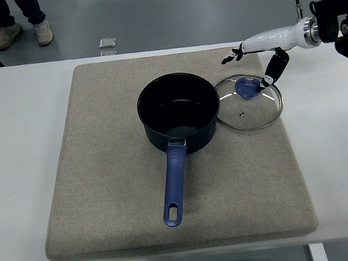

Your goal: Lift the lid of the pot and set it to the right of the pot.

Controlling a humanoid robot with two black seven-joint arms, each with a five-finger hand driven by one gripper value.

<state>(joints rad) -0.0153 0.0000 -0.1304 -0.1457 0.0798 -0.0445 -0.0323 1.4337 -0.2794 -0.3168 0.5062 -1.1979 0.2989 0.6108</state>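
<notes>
A dark blue pot (178,111) with a long blue handle (173,184) stands uncovered in the middle of the beige mat (103,179). Its glass lid (248,102) with a blue knob (246,86) lies flat on the mat just right of the pot, its rim touching the pot's side. My right hand (252,62) hovers above the lid's far edge with fingers spread, holding nothing. The left arm does not show.
The mat covers most of the white table (345,145). A small metal object (107,44) lies on the floor beyond the far edge. A person's legs and shoes (24,31) show at the top left.
</notes>
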